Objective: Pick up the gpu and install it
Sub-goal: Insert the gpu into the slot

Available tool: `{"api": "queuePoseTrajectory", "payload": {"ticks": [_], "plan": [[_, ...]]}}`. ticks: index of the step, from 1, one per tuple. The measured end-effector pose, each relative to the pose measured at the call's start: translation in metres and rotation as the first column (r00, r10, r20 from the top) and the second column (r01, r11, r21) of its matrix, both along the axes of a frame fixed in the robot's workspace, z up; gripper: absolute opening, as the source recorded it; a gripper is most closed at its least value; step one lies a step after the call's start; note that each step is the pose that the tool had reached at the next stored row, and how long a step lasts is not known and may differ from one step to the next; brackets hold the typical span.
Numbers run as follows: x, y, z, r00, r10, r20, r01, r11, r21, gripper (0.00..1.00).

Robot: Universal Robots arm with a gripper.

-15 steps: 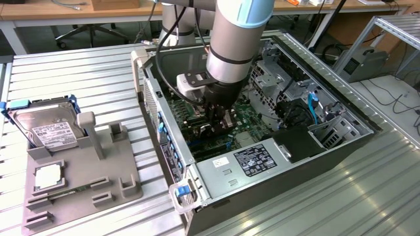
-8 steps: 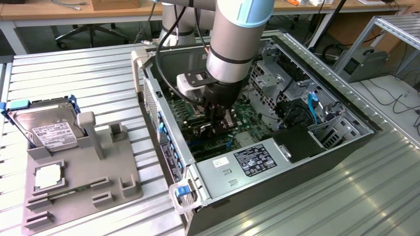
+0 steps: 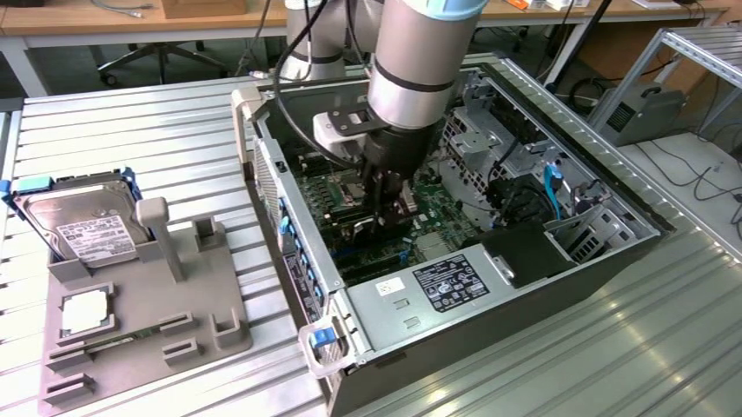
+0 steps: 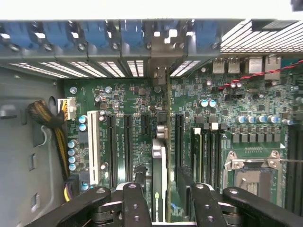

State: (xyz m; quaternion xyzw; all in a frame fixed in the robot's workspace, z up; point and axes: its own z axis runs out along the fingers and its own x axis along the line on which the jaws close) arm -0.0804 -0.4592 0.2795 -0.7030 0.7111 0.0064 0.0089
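Item: a thin flat black expansion card with a narrow silver metal bracket, the gpu (image 4: 161, 156), is seen edge-on in the wrist view, standing upright in a slot of the green motherboard (image 4: 123, 109). Its bracket end is set against the perforated rear wall of the case, beneath a row of blue plastic slot clips (image 4: 94, 33).

Tool (image 4: 163, 208): the black fingers (image 4: 135, 203) are spread to either side of the card's upper edge, with a gap seen on both sides; the tool is released and nothing is grasped. In the exterior view the tool (image 3: 388, 213) is lowered into the open black and silver computer case (image 3: 603, 252), directly over the motherboard, at the end of the grey cylindrical robot arm (image 3: 418, 61).

Further contents of the case: a white expansion slot (image 4: 93, 146), a bundle of yellow and black cables (image 4: 52, 123), a silver processor socket frame (image 4: 251, 163), and a silver power supply with a black label (image 3: 447, 282).

Beside the case, toward the exterior view's left, on the ribbed metal surface (image 3: 139, 130): a grey moulded holder tray (image 3: 174, 330), by which a silver boxy hard drive with a white label (image 3: 82, 221) is carried in a blue frame.
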Motion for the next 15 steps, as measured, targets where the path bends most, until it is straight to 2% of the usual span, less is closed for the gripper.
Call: {"api": "queuePoseTrajectory", "payload": {"ticks": [10,13,15], "plan": [[0.000,0.0000,0.0429,1.0000,0.000,0.0000,0.000,1.0000,0.0001,0.40],[0.000,0.0000,0.0618,1.0000,0.000,0.0001,0.000,1.0000,0.0001,0.40],[0.000,0.0000,0.0661,1.0000,0.000,0.0000,0.000,1.0000,0.0001,0.40]]}}
